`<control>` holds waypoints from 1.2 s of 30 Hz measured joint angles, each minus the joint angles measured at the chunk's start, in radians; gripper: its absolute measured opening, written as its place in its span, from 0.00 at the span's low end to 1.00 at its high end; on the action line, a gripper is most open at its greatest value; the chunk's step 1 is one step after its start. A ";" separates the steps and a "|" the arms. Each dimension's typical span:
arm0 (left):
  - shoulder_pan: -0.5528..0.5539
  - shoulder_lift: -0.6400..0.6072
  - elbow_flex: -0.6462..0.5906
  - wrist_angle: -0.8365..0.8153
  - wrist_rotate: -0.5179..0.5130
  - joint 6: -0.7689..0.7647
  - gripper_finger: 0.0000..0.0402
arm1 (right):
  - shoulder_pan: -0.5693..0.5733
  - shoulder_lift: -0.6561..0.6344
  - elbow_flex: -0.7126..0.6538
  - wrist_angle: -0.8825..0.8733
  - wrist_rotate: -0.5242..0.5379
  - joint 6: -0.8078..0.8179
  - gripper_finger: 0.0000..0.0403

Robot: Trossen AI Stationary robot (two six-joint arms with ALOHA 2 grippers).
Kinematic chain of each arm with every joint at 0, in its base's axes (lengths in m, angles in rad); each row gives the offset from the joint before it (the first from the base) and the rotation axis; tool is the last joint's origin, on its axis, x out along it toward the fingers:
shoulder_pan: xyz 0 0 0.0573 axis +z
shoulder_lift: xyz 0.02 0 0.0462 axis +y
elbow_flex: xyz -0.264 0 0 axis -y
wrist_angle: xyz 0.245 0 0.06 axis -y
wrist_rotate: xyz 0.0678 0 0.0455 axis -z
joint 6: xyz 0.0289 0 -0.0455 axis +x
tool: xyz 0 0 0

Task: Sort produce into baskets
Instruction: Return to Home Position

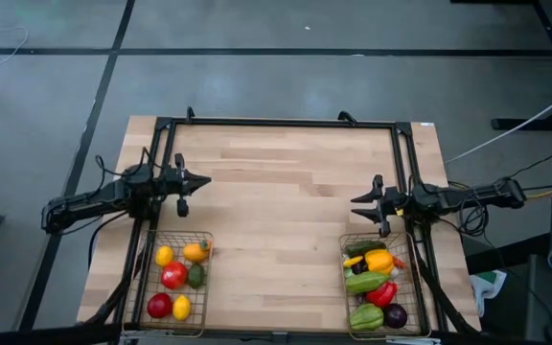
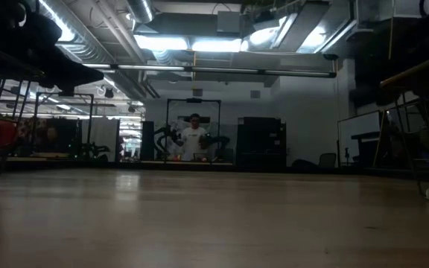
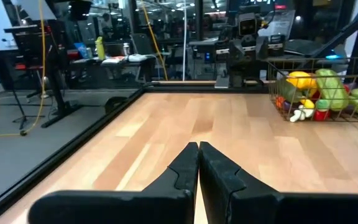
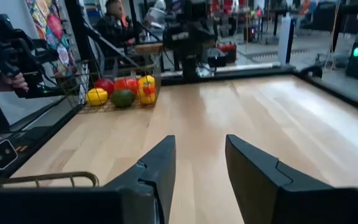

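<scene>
Two wire baskets stand at the table's near edge. The left basket [image 1: 173, 284] holds red, yellow, orange and green produce [image 1: 173, 276]; in the right wrist view it is the basket [image 4: 79, 84] with fruit [image 4: 124, 92]. The right basket [image 1: 382, 286] holds green, yellow, red and purple produce [image 1: 379, 282], seen again in the left wrist view [image 3: 321, 93]. My left gripper [image 1: 206, 179] is shut with nothing in it [image 3: 198, 149], above the table's left side, beyond the left basket. My right gripper [image 1: 356, 203] is open with nothing between its fingers [image 4: 199, 149], beyond the right basket.
The wooden table [image 1: 286, 192] has a dark frame rail [image 1: 281, 122] round its far and side edges. Bare wood lies between the two grippers and between the baskets. A person [image 2: 194, 138] stands far off in the room; another person [image 4: 114, 22] is beyond the table's left side.
</scene>
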 joint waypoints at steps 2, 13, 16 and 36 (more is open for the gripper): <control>0.004 0.000 0.000 0.001 0.011 0.001 0.03 | 0.000 -0.015 0.000 0.000 0.009 -0.027 0.34; 0.004 0.000 0.000 0.001 0.015 -0.027 0.03 | 0.000 -0.019 0.017 -0.036 0.047 -0.070 0.34; 0.004 0.000 0.000 0.001 0.015 -0.046 0.03 | 0.000 -0.019 0.046 -0.107 0.086 -0.069 0.34; 0.004 0.000 0.000 0.001 0.015 -0.045 0.03 | 0.002 -0.084 0.068 -0.183 0.046 -0.005 0.34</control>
